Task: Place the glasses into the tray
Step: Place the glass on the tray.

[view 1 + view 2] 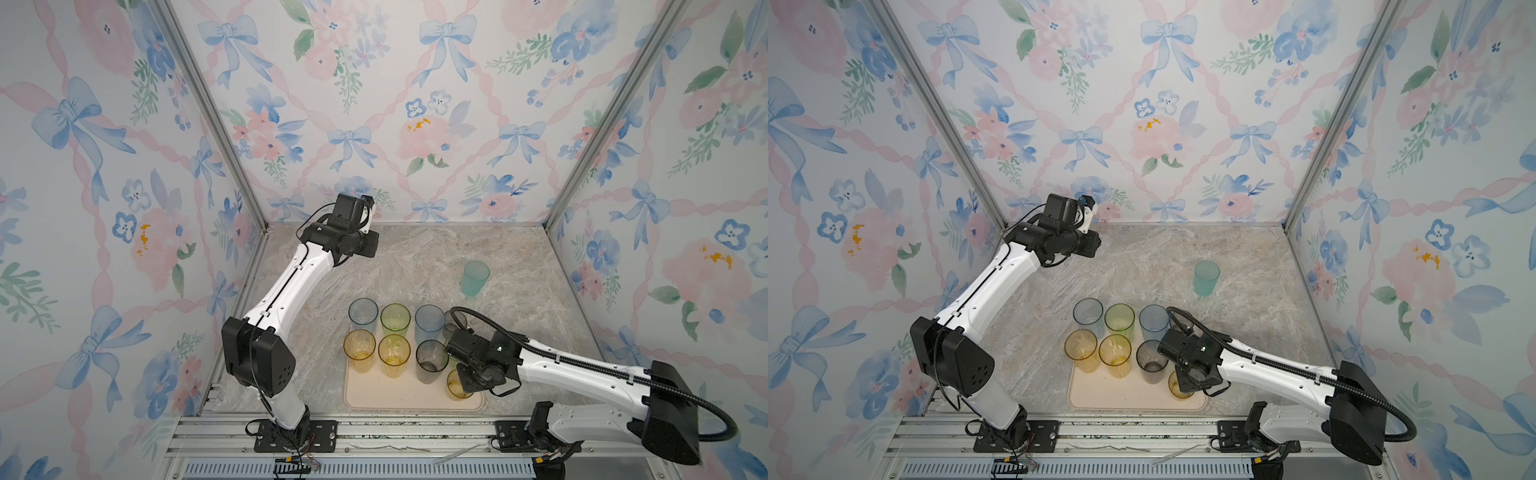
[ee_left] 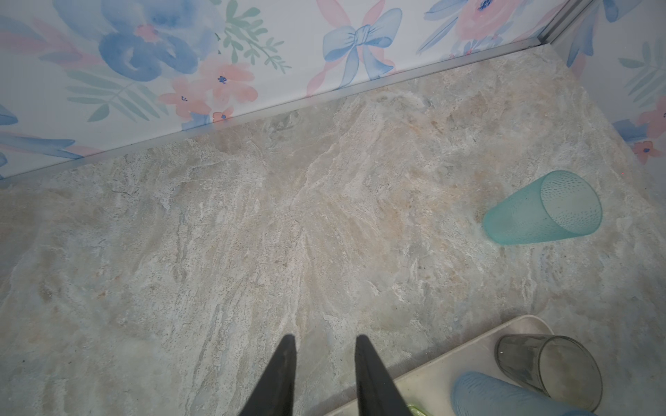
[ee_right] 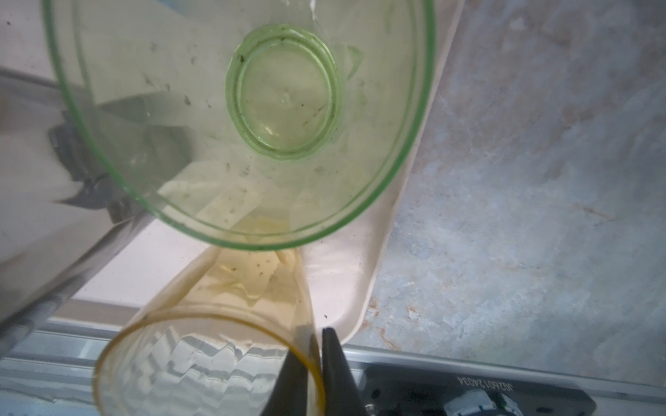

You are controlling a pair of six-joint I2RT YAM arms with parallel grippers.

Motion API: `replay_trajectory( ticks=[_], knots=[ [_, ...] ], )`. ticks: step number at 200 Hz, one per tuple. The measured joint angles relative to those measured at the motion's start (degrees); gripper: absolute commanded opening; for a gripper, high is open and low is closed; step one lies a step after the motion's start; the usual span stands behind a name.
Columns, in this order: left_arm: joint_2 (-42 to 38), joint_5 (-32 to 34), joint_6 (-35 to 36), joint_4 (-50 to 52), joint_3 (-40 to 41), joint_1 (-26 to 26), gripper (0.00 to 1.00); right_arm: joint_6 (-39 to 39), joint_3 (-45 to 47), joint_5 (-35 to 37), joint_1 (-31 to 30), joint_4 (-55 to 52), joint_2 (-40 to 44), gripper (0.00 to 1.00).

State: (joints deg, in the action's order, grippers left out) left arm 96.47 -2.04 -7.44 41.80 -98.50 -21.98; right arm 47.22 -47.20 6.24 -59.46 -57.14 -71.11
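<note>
The cream tray [image 1: 407, 399] lies at the table's front and holds several tinted glasses, among them a tall yellow one [image 1: 394, 355] and a tall smoky one [image 1: 432, 360]. At the tray's near right corner stands a short amber glass [image 3: 201, 360]. My right gripper [image 3: 316, 329] straddles its wall, one finger inside and one outside, slightly open with a thin gap showing. A short green glass [image 3: 288, 108] stands just beyond it. A teal glass [image 1: 475, 277] stands upright on the bare table behind the tray. My left gripper [image 2: 325, 338] hovers open and empty above the table's far left.
The marble table [image 1: 415, 257] is walled on three sides by floral panels. A metal rail [image 1: 374, 432] with both arm bases runs along the front edge. A short smoky glass [image 2: 547, 363] and a blue glass [image 2: 504, 396] stand at the tray's far right.
</note>
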Motion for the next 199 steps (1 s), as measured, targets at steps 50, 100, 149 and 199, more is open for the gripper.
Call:
replay_trajectory(
  ticks=[50,100,149,199],
  knots=[
    [0.02,-0.92,0.42,0.02,-1.16,0.0,0.31,0.35,-3.08,0.76,0.0,-1.07,0.44,0.31],
    [0.66,-1.73,0.5,-0.02,-2.45,0.0,0.31,0.37,-6.47,2.01,0.04,-4.48,3.69,0.34],
    [1.64,-2.4,0.85,-0.02,-2.56,0.0,0.3,-1.05,-16.0,4.13,3.8,-10.99,7.98,0.32],
    [1.77,-4.31,1.53,-0.02,-2.71,-0.59,0.29,-7.48,-26.43,3.28,12.68,-14.01,5.18,0.18]
  ],
)
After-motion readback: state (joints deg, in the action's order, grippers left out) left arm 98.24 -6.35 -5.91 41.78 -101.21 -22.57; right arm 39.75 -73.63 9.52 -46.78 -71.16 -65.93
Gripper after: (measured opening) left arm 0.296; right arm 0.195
